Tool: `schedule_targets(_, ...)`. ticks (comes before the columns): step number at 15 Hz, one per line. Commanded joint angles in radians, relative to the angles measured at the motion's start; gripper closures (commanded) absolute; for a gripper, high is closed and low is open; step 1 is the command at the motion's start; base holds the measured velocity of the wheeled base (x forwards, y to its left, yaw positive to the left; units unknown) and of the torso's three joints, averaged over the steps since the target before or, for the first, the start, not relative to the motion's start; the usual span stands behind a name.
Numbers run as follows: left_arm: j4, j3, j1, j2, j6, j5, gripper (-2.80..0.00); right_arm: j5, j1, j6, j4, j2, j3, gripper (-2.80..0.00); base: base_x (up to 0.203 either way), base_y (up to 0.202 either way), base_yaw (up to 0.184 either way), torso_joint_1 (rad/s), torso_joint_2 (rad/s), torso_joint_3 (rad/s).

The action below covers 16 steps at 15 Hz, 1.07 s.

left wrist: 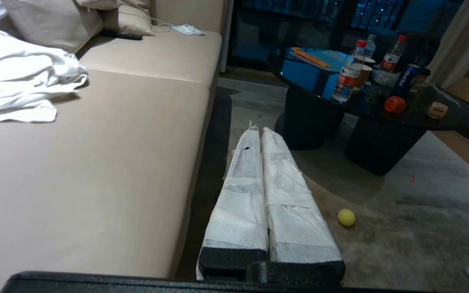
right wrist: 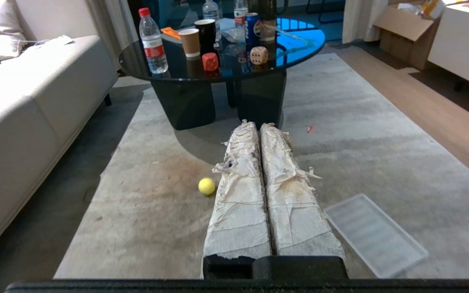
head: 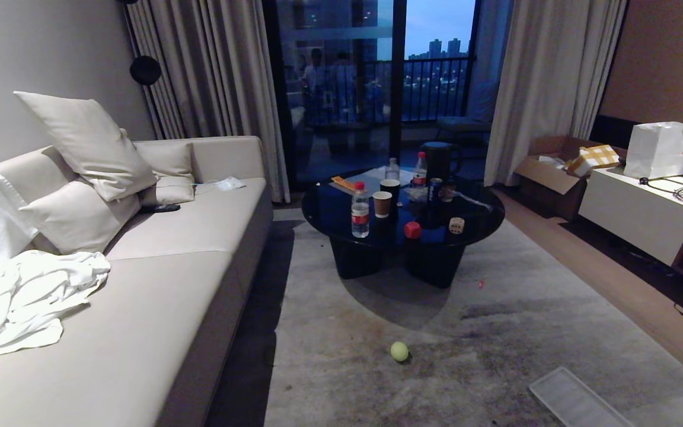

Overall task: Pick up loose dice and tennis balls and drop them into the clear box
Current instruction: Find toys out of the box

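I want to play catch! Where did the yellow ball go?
The yellow ball lies on the grey rug in the head view, in front of the round black table, with the clear box off to its right.

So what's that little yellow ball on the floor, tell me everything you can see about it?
It is a tennis ball, yellow-green and fuzzy-looking, round and whole. It lies alone on the grey rug, in front of the dark round coffee table, between the sofa and the clear box. Only the rug touches it; neither claw is on it.
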Motion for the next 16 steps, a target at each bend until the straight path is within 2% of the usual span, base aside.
schedule_targets(1, -0.001, 0.0, 0.0, 0.0, -0.001, 0.001, 0.0, 0.0, 0.0, 0.001, 0.0, 0.001, 0.0, 0.0, 0.179, 0.0, 0.0, 0.002, 0.0, 0.002)
schedule_targets(14, -0.001, 0.0, 0.0, 0.0, -0.001, 0.001, 0.0, 0.0, 0.0, 0.001, 0.0, 0.001, 0.0, 0.0, 0.183, 0.0, 0.0, 0.002, 0.0, 0.003)
schedule_targets(16, -0.001, 0.0, 0.0, 0.001, -0.002, 0.001, 0.0, 0.0, 0.0, 0.001, 0.0, 0.001, 0.0, 0.0, 0.096, 0.0, 0.0, 0.004, 0.0, 0.002)
